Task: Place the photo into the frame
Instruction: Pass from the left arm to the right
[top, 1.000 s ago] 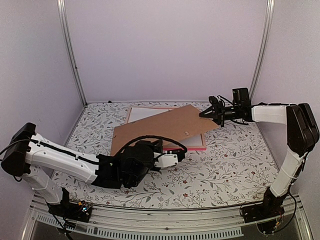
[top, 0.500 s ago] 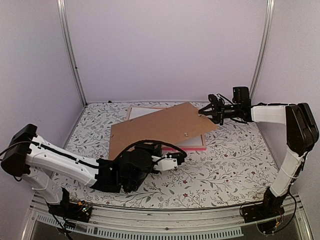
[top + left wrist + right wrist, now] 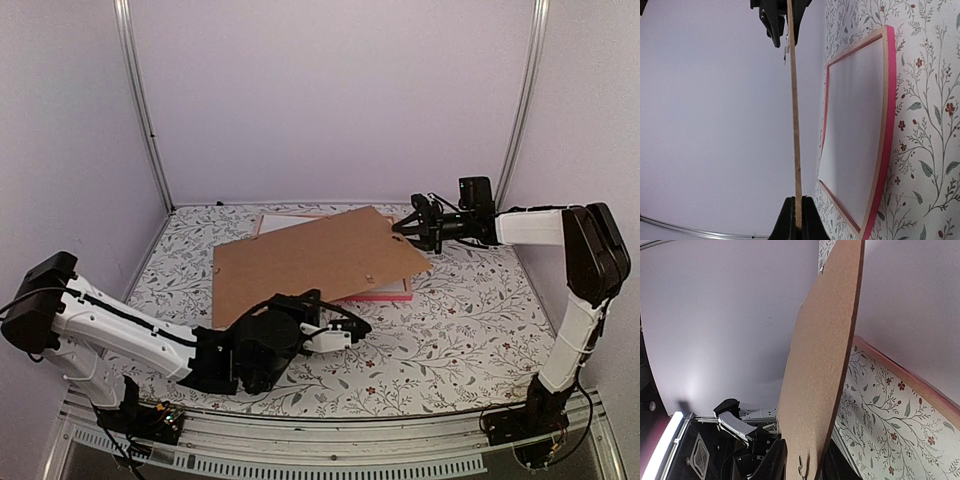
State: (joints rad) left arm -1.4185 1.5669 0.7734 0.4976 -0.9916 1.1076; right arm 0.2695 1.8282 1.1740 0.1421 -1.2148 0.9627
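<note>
Low on the left, the left gripper (image 3: 797, 218) pinches the near edge of the board (image 3: 310, 260), its jaws closed tight on that thin edge. The board is a flat brown rectangle with a rough, fibrous face. It is lifted clear of the table (image 3: 460, 320) and has small metal tabs on its upper side. Seen edge-on, it is no more than a pale sliver.

Under it the frame (image 3: 886, 115) lies flat on the flowered table. It is a slim pink rectangle, mostly covered from above, with a smooth white sheet (image 3: 855, 130) filling its inside.

At the far right corner of the board, the right gripper (image 3: 413, 225) has its jaws set narrow on either side of the board. They do not press on it yet.

Since a second ago the board has swung left and nearer, hiding more of the frame's far side. The right gripper has followed it leftward, and the left arm sits lower and closer to the near edge.
</note>
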